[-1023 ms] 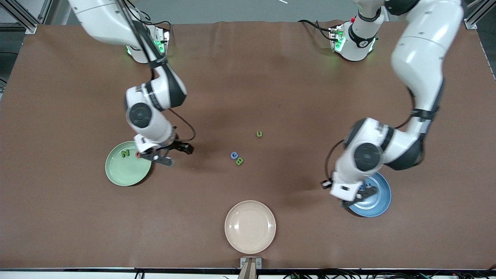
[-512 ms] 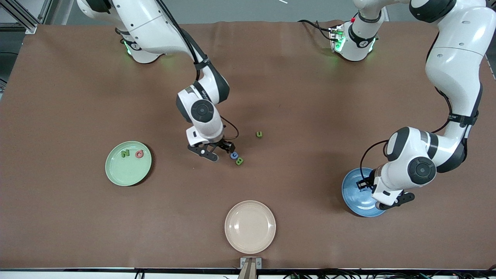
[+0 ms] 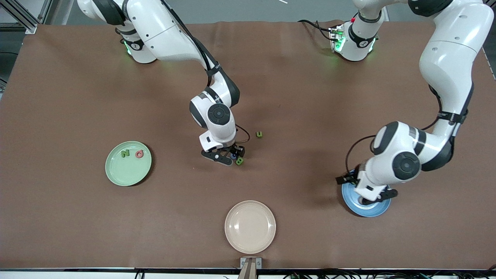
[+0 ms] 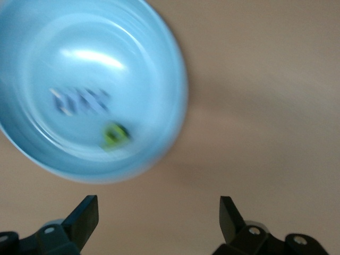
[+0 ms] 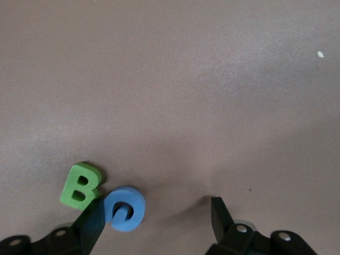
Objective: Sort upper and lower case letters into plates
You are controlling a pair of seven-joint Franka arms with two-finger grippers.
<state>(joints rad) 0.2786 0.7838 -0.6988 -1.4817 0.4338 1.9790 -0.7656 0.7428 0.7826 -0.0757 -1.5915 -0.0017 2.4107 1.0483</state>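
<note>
Lying toward the right arm's end, the green plate (image 3: pixel 128 163) holds two letters. Right gripper (image 3: pixel 229 154), jaws released, stands at the blue letter (image 5: pixel 125 208) beside green B (image 5: pixel 81 184). Left gripper (image 3: pixel 372 195), likewise released, hangs over the blue plate (image 4: pixel 93 87); only its wrist view shows the letters inside.

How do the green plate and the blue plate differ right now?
The green plate is pale mint and lies uncovered; the blue plate sits partly under the open left gripper. The green plate holds a green N and a red letter; the blue one holds a small green piece and a blurred bluish shape. Both are round, shallow and look alike in size.
</note>
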